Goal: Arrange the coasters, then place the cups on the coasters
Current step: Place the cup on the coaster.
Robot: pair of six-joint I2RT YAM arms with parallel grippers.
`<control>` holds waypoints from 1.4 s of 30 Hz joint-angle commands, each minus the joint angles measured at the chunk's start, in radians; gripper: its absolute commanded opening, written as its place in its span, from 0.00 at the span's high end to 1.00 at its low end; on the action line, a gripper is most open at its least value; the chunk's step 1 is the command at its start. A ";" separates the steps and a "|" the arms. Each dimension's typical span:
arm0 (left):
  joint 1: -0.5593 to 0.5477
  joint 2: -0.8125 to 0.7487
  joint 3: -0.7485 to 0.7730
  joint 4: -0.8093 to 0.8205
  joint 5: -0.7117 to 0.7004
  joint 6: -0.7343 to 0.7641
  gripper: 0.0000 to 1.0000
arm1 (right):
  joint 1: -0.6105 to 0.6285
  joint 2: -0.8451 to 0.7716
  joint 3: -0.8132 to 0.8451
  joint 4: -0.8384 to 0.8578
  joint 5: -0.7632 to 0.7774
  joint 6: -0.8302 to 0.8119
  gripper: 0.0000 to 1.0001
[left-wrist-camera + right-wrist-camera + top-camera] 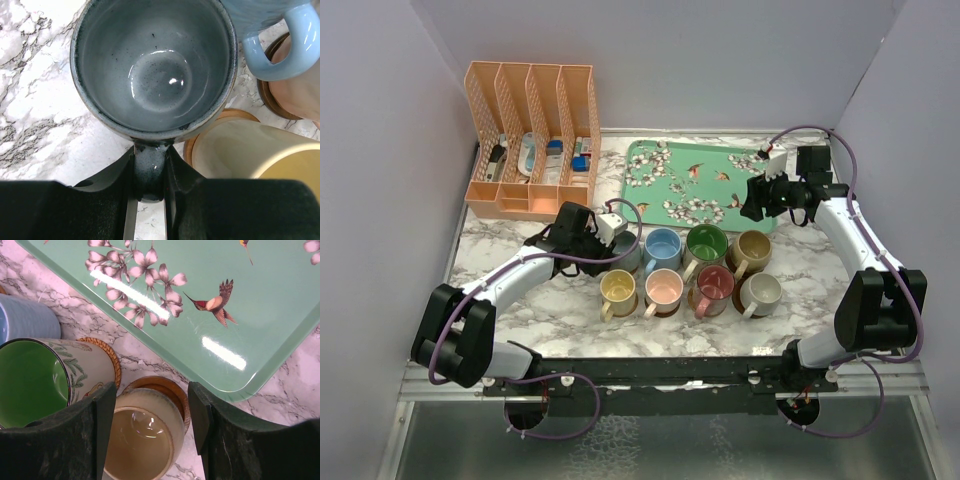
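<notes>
My left gripper (149, 162) is shut on the handle of the grey cup (155, 65), which stands at the left end of the back row (626, 252). Whether a coaster lies under it I cannot tell. Beside it are the blue cup (663, 246), green cup (706, 242) and tan cup (752, 248). In the front row are the yellow (618, 288), pink (664, 288), dark red (714, 284) and cream-white (760, 292) cups. My right gripper (772, 196) hangs open over the tray's right end. Far below its fingers, the tan cup (145, 435) sits on a brown coaster (167, 386).
A teal floral tray (665, 165) lies at the back, its corner (210, 305) close to the tan cup. An orange file rack (532, 135) stands at the back left. The green cup (35, 380) rests on a woven coaster (111, 357). The yellow cup (255, 150) crowds the grey cup's handle.
</notes>
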 commanded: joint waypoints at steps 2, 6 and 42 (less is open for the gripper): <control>-0.002 -0.025 0.000 0.070 0.026 0.008 1.00 | 0.001 0.011 -0.005 -0.015 0.002 -0.017 0.41; -0.002 -0.029 -0.004 0.065 0.027 0.011 0.97 | 0.001 0.011 -0.006 -0.016 0.002 -0.017 0.41; -0.003 -0.087 -0.043 0.037 0.038 0.023 0.69 | 0.001 0.003 -0.007 -0.019 -0.004 -0.017 0.41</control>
